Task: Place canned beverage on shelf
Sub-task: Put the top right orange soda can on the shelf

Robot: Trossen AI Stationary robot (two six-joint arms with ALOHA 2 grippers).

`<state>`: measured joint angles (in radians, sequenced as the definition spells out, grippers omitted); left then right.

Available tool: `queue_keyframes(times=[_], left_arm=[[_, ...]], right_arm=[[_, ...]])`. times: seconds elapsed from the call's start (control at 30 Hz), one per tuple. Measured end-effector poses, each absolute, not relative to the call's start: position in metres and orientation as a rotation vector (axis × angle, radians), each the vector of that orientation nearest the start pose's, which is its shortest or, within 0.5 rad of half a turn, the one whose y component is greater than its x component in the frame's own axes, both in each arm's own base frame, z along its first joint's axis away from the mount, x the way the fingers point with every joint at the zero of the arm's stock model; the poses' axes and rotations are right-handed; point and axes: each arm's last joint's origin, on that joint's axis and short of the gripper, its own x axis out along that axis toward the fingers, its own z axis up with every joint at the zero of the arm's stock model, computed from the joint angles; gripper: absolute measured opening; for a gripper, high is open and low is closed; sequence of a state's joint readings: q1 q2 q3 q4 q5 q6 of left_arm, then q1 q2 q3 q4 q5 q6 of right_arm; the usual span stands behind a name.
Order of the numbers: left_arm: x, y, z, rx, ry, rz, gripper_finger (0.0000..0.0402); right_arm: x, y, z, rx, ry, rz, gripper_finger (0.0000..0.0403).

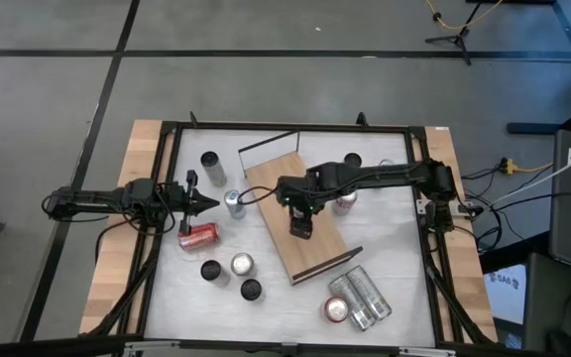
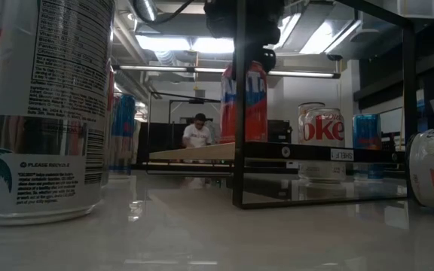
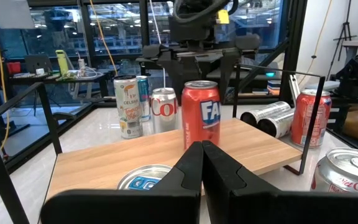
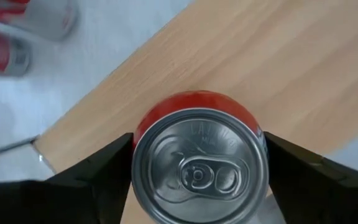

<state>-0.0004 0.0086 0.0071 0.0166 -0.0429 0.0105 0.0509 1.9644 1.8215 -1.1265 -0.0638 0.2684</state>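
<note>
High view: the right tool [image 1: 302,220] is hanging over the middle of the shelf [image 1: 317,248], a wooden board lying slantwise across the middle of the bench [image 1: 404,248]. Its fingers are standing on either side of a red can [image 4: 199,163] that is sitting upright on the board; from its own wrist camera they are pressing against or just beside the can's sides, and I cannot tell whether they are gripping it. The left tool [image 1: 206,203] is waiting near the bench's left edge, pinched together on nothing, with a silver can [image 1: 234,203] just past its tip and a red can on its side [image 1: 198,236] close by. Other cans are standing or lying around the shelf.
</note>
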Motion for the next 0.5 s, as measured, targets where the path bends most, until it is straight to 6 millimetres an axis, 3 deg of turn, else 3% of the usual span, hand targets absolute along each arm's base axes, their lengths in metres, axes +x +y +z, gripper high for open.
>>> queue_keyframes(times=[0.13, 0.27, 0.5], left_arm=[[0.0977, 0.0012, 0.1670, 0.010, -0.015, 0.043, 0.0000], [0.0977, 0.0012, 0.1670, 0.010, -0.015, 0.043, 0.0000], [0.0977, 0.0012, 0.1670, 0.010, -0.015, 0.043, 0.0000]], right_arm=[[0.4000, 0.0239, 0.2795, 0.191, 1.283, 0.033, 0.0320], [0.3995, 0.0243, 0.2794, 0.128, 1.284, 0.092, 0.0301], [0.3995, 0.0243, 0.2796, 0.104, 1.282, 0.110, 0.0300]])
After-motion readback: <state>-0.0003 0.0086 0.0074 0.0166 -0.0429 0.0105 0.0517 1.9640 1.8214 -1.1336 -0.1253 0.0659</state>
